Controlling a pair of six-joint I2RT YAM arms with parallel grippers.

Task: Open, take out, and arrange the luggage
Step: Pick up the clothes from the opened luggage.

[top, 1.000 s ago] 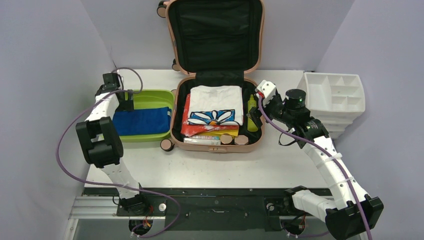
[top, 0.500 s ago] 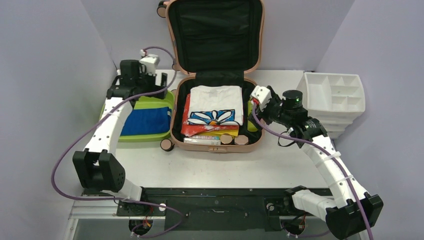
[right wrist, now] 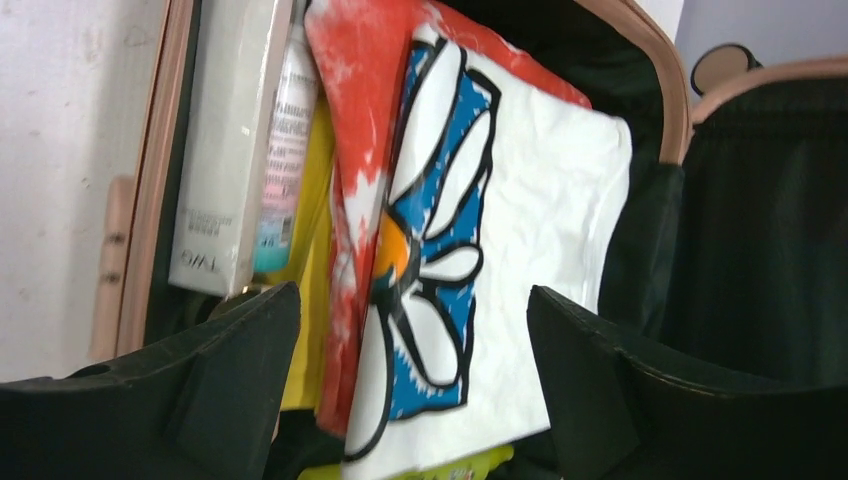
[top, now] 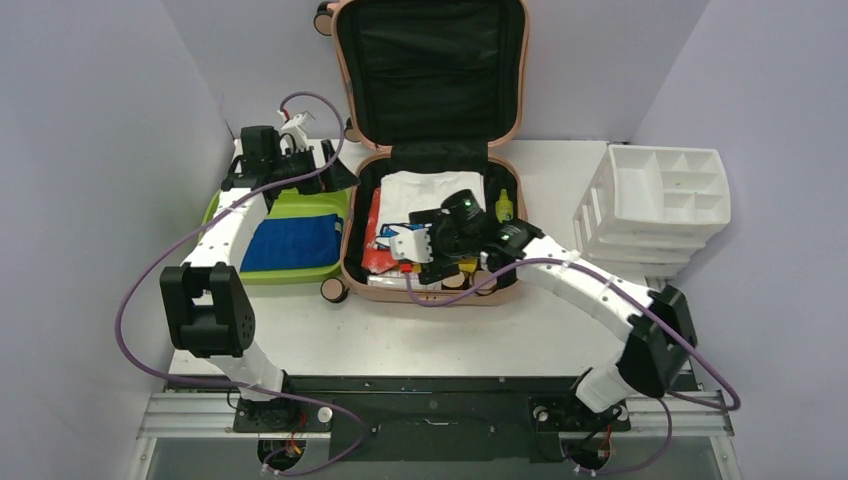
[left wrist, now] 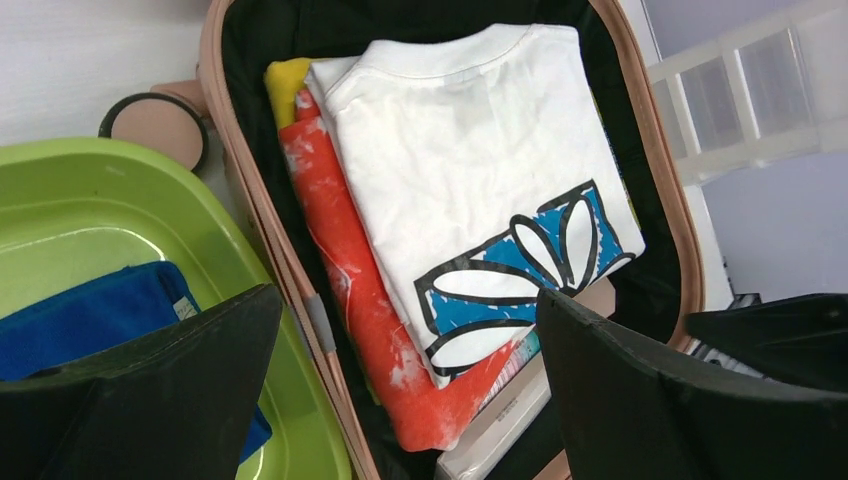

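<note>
Lid up, packing exposed: the luggage sat at the middle back of the table. Its base lay flat between the green tub on your left and the white organizer on your right, and the lid stood against the back wall. Your right gripper hung over the near half of the base. Its fingers were spread wide with nothing between them, straddling the flower print of the white T-shirt on top of the pile. Whether the tips touched cloth, I couldn't tell. Your left gripper was just as wide and empty, poised over the luggage's left rim. The tub lay just beside it with a blue cloth inside.

The step looked like lifting that shirt out. To do it well, I'd have come down on a folded edge rather than the flat middle, pinching the white layer alone. The red garment lay directly under it and would likely ride along with a deep bite. Then lift straight up, clear the pink rim, and only then swing away. The white box along the near wall sat close to the right fingers, so a low sweep risked knocking it.
</note>
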